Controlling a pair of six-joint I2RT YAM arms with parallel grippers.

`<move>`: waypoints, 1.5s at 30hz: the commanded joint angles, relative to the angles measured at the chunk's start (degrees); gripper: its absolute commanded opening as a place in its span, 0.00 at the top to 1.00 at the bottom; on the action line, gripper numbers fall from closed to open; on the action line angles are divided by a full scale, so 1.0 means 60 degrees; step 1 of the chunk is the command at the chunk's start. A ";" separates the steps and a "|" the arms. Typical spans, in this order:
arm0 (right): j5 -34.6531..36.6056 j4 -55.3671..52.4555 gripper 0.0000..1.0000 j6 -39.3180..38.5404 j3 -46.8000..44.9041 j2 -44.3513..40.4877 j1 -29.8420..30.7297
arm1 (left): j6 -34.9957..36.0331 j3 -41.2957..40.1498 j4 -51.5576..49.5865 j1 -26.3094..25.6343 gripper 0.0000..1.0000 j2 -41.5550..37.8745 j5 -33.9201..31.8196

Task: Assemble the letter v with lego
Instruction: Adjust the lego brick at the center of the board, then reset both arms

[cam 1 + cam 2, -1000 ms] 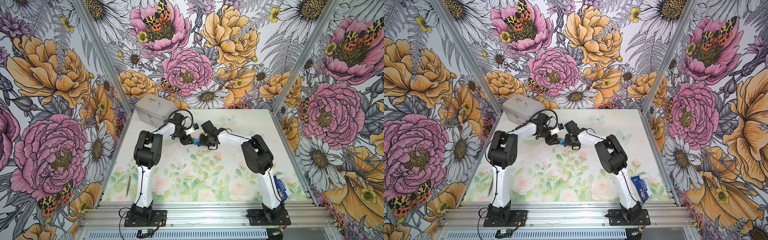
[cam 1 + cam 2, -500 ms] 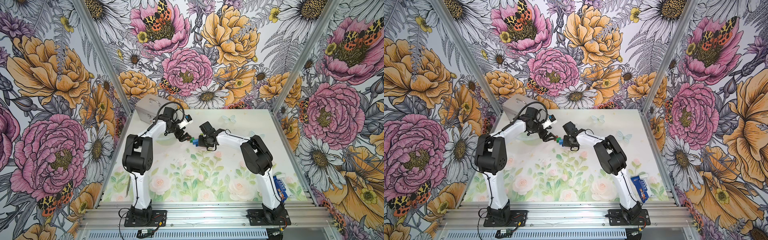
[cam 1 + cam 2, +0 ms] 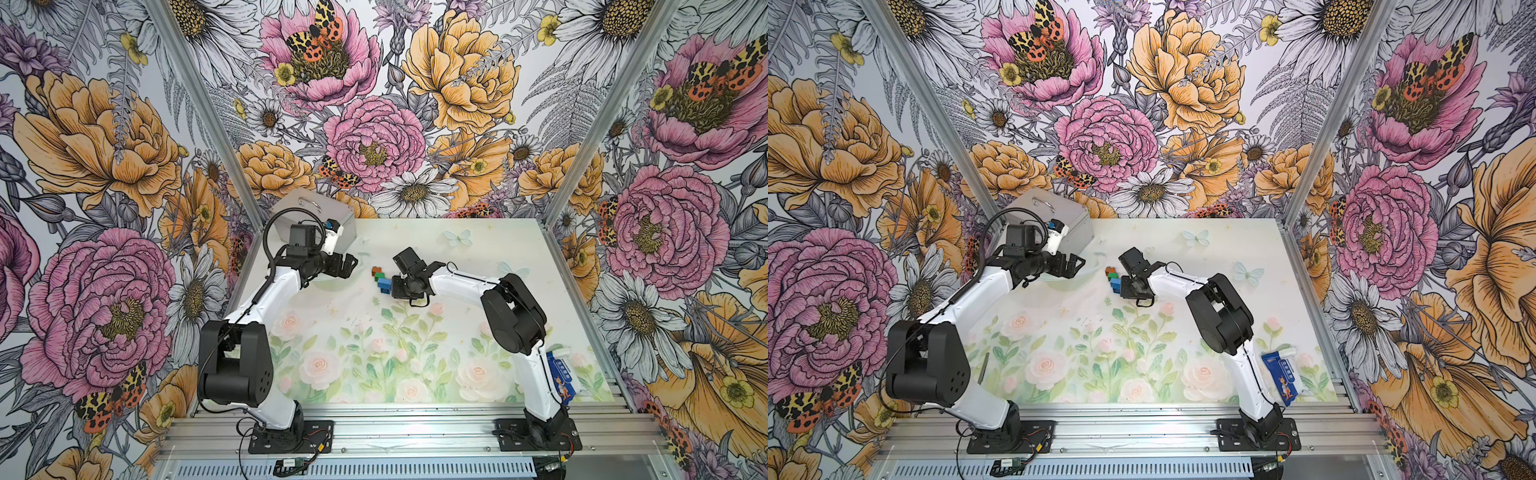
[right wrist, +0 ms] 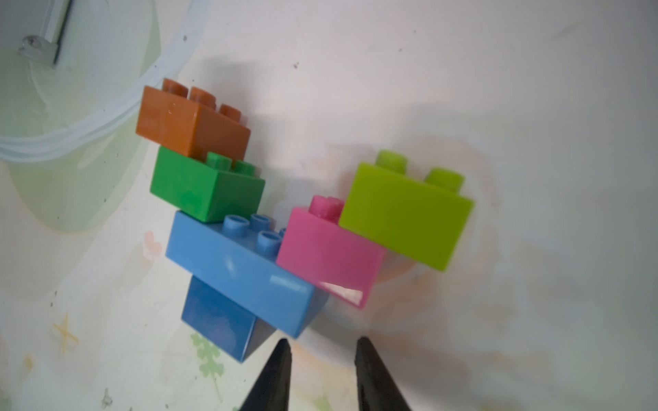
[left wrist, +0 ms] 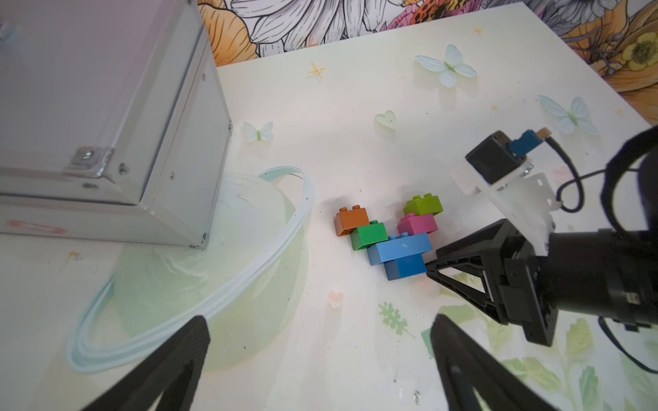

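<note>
The letter v (image 5: 391, 236) lies flat on the table as one joined lego cluster: a dark blue point, a light blue bar, a green and brown arm, and a pink and lime arm. Both top views show it mid-table (image 3: 380, 279) (image 3: 1113, 277). My right gripper (image 4: 322, 343) is open by a narrow gap with nothing between the tips, right beside the dark blue brick (image 4: 217, 320); it also shows in both top views (image 3: 393, 286) (image 3: 1123, 286). My left gripper (image 5: 320, 327) is wide open and empty, off to the left of the cluster (image 3: 350, 267).
A big silver metal case (image 3: 316, 214) (image 5: 106, 106) stands at the back left, just behind my left wrist. A flat blue packet (image 3: 1283, 376) lies at the front right by the right arm's base. A thin dark stick (image 3: 982, 368) lies front left.
My left arm has drawn back to the left, away from the bricks, with its jaws opened wide. My right gripper's jaws have parted off the dark blue brick. The cluster rests on the table.
</note>
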 commanded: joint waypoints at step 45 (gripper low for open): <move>0.0663 1.2321 0.01 -0.6017 -1.0996 -0.5736 -0.6671 | -0.1224 -0.6910 1.1684 0.1471 0.01 0.0226 -0.2560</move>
